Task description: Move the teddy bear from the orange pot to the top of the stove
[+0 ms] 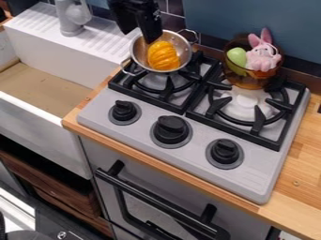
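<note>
The black gripper (148, 29) hangs down from the top edge, over the rear-left rim of a silver metal pot and well to the left of the amber pot. That orange-brown, see-through pot (249, 81) stands on the right burner. Inside it, a pink plush toy with long rabbit-like ears (263, 57) sits upright, its head and ears above the rim. A light green egg-shaped thing (237, 56) leans beside the toy's left. The stove top (140, 134) is grey with black grates.
The silver pot (177, 40) on the left burner holds a ridged yellow-orange object (163, 56). Three black knobs line the stove's front. At the left are a white sink (44, 112) and a grey faucet (74, 18); wooden counter (300, 161) lies at the right.
</note>
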`<state>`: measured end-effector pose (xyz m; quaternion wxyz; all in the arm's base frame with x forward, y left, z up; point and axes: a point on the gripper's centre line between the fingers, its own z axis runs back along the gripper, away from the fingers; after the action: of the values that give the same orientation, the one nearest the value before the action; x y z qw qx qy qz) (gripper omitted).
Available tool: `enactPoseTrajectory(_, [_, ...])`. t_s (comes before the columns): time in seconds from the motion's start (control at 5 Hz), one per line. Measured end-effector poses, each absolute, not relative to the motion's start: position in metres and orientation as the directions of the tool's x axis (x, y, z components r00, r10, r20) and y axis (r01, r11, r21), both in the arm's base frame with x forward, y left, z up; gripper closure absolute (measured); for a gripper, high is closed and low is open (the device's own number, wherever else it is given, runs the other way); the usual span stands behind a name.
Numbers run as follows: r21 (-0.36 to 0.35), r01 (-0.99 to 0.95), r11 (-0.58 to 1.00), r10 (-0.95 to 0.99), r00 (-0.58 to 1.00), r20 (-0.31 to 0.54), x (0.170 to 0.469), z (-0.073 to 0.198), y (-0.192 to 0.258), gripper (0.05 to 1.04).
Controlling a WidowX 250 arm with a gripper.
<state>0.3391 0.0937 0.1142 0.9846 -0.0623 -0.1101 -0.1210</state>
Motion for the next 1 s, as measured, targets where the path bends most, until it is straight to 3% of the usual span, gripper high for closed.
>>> enactPoseTrajectory(0.2, [-0.127, 0.233, 0.964, -0.206, 0.958, 0.198, 0.337, 0.101, 0.09, 0.093])
enactPoseTrajectory(0.6, [-0.209, -0.057, 0.976, 0.098, 0.976, 0.194, 0.346, 0.098, 0.04, 0.093])
enactPoseTrajectory(0.8, [-0.245, -0.202, 0.948, 0.262, 0.934, 0.241, 0.356, 0.114, 0.016, 0.093])
enactPoseTrajectory(1.0, [-0.266, -0.306, 0.914, 0.37, 0.898, 0.236, 0.364, 0.119, -0.009, 0.093])
